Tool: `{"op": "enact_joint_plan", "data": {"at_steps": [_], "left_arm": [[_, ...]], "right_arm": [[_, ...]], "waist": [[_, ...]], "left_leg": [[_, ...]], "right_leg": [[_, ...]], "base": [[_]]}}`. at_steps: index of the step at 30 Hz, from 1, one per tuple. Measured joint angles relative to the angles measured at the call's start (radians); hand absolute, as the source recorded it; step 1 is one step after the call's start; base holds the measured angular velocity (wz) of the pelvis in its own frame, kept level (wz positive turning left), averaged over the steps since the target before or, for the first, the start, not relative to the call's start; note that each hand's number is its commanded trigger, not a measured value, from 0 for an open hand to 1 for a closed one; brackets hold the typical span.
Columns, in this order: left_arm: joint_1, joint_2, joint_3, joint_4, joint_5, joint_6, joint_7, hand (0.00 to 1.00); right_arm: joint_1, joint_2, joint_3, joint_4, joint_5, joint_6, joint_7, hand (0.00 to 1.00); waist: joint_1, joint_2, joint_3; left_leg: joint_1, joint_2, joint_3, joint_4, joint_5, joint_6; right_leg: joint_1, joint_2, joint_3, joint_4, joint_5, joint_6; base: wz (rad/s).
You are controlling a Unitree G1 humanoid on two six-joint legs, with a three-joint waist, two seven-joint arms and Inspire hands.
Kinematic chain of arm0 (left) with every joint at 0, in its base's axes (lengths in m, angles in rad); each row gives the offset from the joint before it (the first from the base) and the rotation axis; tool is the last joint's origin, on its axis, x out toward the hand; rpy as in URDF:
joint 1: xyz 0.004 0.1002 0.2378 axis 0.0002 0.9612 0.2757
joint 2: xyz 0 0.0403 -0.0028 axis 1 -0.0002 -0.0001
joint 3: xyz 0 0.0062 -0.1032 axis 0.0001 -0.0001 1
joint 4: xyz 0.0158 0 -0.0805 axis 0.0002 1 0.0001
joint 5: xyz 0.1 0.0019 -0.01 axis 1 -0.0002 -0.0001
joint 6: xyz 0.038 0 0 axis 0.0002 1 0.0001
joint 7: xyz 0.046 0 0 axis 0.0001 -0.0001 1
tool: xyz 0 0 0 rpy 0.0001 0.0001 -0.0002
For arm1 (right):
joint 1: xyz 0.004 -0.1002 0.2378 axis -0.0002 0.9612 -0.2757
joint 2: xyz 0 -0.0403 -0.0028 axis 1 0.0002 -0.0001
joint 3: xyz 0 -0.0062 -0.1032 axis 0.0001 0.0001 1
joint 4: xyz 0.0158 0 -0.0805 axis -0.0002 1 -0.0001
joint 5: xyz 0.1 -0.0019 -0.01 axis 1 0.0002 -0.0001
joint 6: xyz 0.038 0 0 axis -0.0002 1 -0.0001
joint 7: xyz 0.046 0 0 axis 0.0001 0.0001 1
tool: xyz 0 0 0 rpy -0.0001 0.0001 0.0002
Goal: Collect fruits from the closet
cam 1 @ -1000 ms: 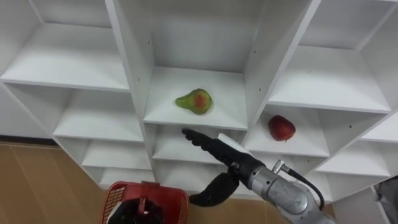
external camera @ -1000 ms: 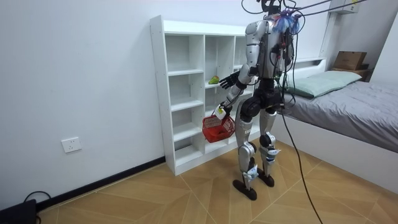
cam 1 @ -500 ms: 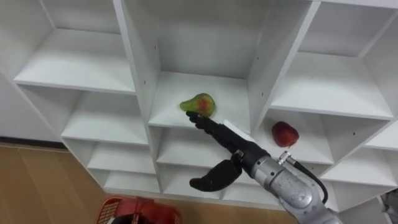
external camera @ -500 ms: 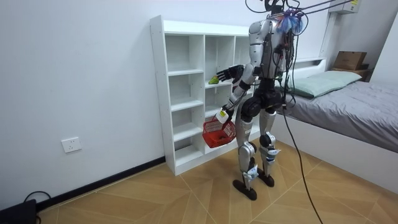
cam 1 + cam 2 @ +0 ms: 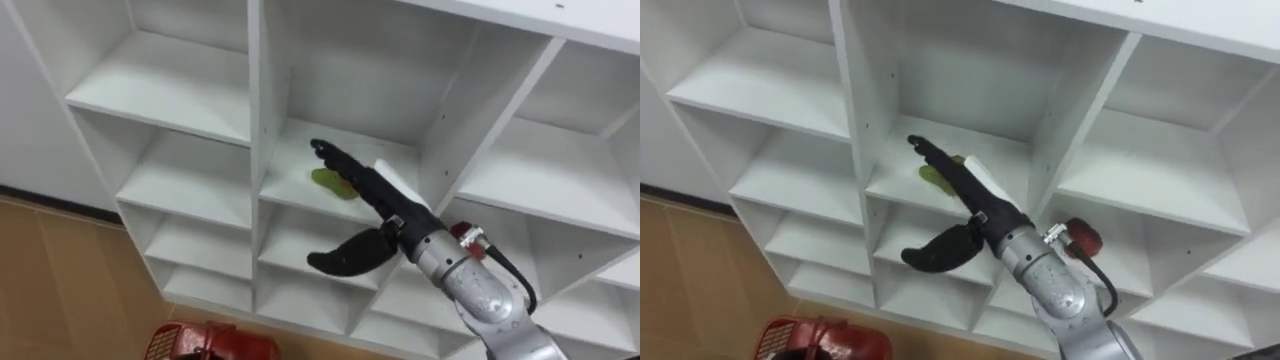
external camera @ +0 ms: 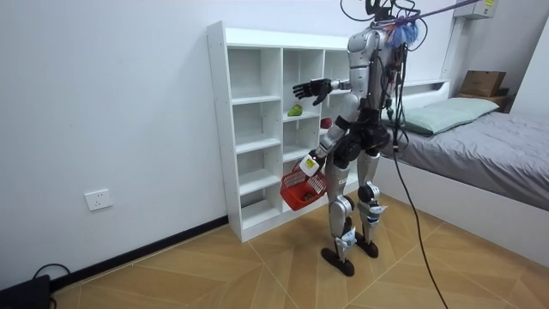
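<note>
The robot stands upright on the wooden floor [image 6: 257, 275], facing the white closet [image 6: 219, 129] of open compartments, with a bed [image 6: 480, 146] just behind it at the room view's right.

Its right arm is stretched out level into the middle column. The right hand [image 5: 385, 205] is spread, with the fingers [image 5: 335, 160] straight and pointing into the compartment and the thumb hanging well apart below them, so it grips nothing. The green pear [image 5: 328, 182] lies on that compartment's shelf. From the head camera the fingers cross over it and hide part of it, and I cannot tell whether they touch it or only hover above it. From across the room the hand looks a little higher than the pear.

A red apple [image 5: 1080, 237] sits in the next column to the robot's right, one shelf lower, and shows just past the forearm.

The robot's left arm hangs down at its side. The left hand [image 6: 307, 160] is curled round the handle of the red basket [image 6: 302, 189], which dangles by its thigh in front of the lower shelves. The basket's rim shows at the bottom edge of the eye views. I cannot make out what is inside it
</note>
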Motion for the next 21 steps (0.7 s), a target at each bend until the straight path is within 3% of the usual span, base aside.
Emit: {"op": "enact_joint_plan", "data": {"at_steps": [7,10,13,18,21], "left_arm": [[0.026,0.007,0.027,-0.042,0.001,0.001,0.0,1.0],[0.033,0.01,0.036,-0.061,0.0,0.002,0.0,1.0],[0.046,0.011,0.037,-0.081,-0.001,0.002,0.0,1.0],[0.061,0.018,0.041,-0.155,0.007,0.007,-0.004,1.0],[0.081,0.021,0.041,-0.187,0.006,0.009,-0.007,1.0]], "right_arm": [[-0.014,-0.004,-0.023,0.0,-0.003,-0.004,-0.049,0.0],[-0.057,-0.006,-0.044,0.032,0.001,-0.004,-0.077,0.0],[-0.101,-0.012,-0.047,0.062,0.02,-0.005,-0.117,0.0],[-0.159,-0.046,-0.05,0.124,0.091,-0.016,-0.154,0.0],[-0.205,-0.052,-0.054,0.184,0.154,-0.018,-0.172,0.0]], "waist": [[0.007,-0.017,0.0028],[0.009,-0.029,0.0057],[0.025,-0.04,-0.0001],[0.042,-0.067,0.0058],[0.051,-0.077,0.005]], "left_leg": [[-0.01,-0.007,-0.047,0.006,0.003,-0.004],[-0.025,-0.01,-0.06,0.013,0.004,-0.005],[-0.026,-0.01,-0.058,0.013,0.004,-0.005],[-0.027,-0.013,-0.075,0.014,0.004,-0.005],[-0.036,-0.014,-0.077,0.021,0.003,-0.004]], "right_leg": [[0.011,-0.002,-0.041,-0.003,0.0,0.0],[0.01,-0.002,-0.047,-0.013,0.0,0.0],[0.01,-0.003,-0.052,-0.014,0.0,0.0],[0.018,-0.006,-0.09,-0.014,0.0,0.0],[0.014,-0.007,-0.094,-0.014,0.0,0.0]], "base": [[0.18],[0.14],[0.01],[0.12],[0.03]]}}
